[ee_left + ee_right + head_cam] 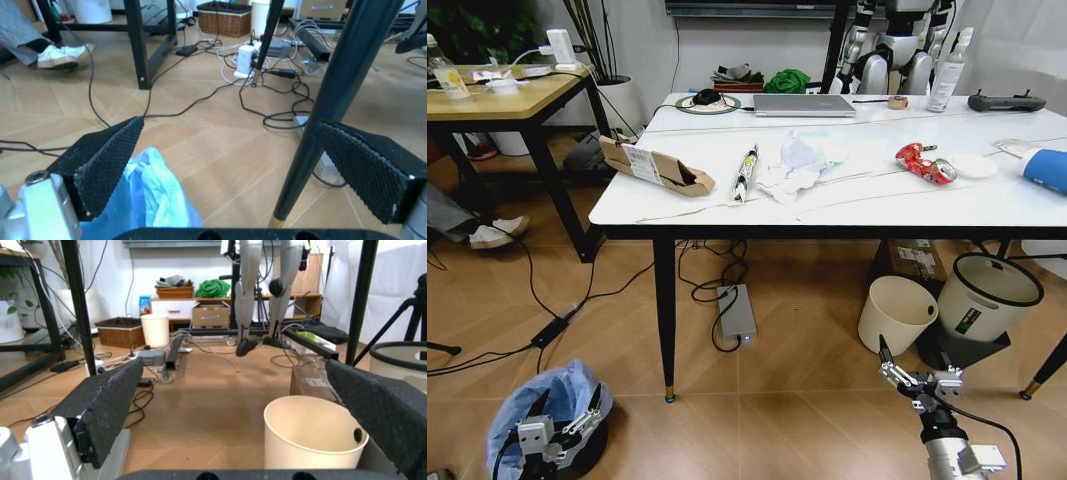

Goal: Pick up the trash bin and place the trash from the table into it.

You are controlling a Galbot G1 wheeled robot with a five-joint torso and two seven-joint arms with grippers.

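Left claw (pixel 555 437): jaws wide apart, over the trash bin (pixel 532 410), gripping nothing.
Right claw (pixel 919 378): open, empty, near the cream bin (pixel 897 313).

Blue-white paper cup (pixel 1047 169) cut by the picture's right edge; trash bin (pixel 547 420) partly off bottom.

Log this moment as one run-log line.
left gripper: open over small dark bin with light-blue bag, floor | right gripper: open, low near cream round bin | trash on white marble table: untouched
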